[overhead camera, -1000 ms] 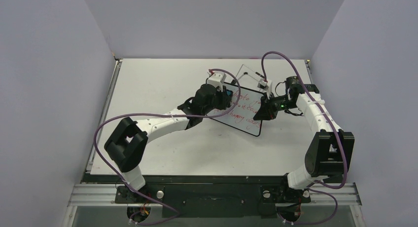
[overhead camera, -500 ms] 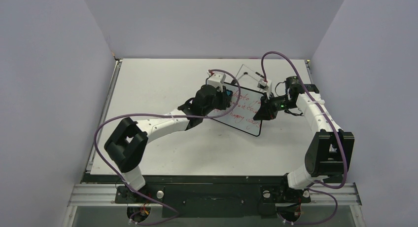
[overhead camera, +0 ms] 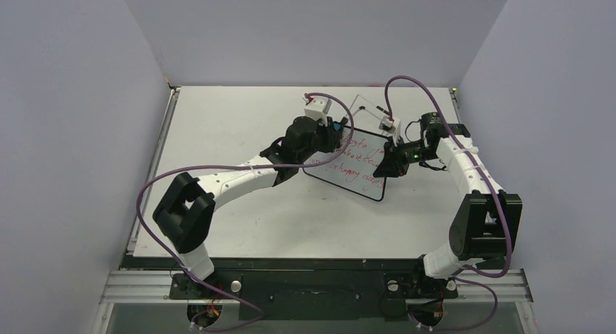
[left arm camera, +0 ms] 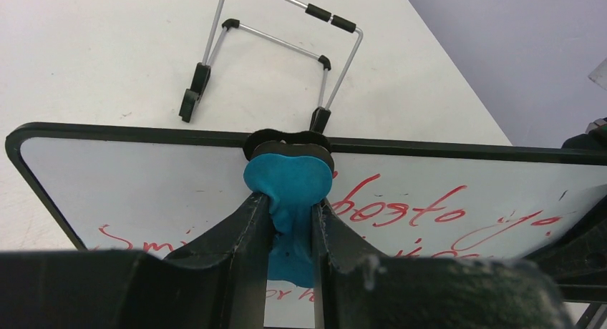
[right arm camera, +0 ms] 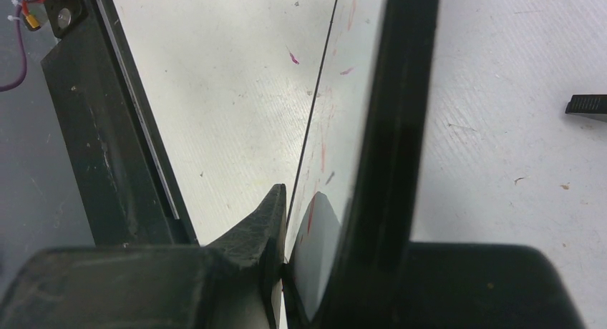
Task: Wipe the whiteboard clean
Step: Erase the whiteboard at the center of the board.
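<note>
The whiteboard (overhead camera: 354, 167) is white with a thin black rim and red handwritten lines; it is held tilted above the table. My right gripper (overhead camera: 385, 164) is shut on its right edge, seen edge-on in the right wrist view (right arm camera: 336, 129). My left gripper (overhead camera: 333, 136) is shut on the blue eraser (left arm camera: 290, 182), which presses on the board's top rim (left arm camera: 143, 134) near the red writing (left arm camera: 408, 204). The board's upper left part is wiped white.
The wire easel stand (overhead camera: 370, 110) lies on the table behind the board, and shows in the left wrist view (left arm camera: 268, 36). The table's front edge shows in the right wrist view. Purple cables loop over both arms.
My left gripper has moved the eraser up and back to the board's top rim. The right arm and board have stayed still.
</note>
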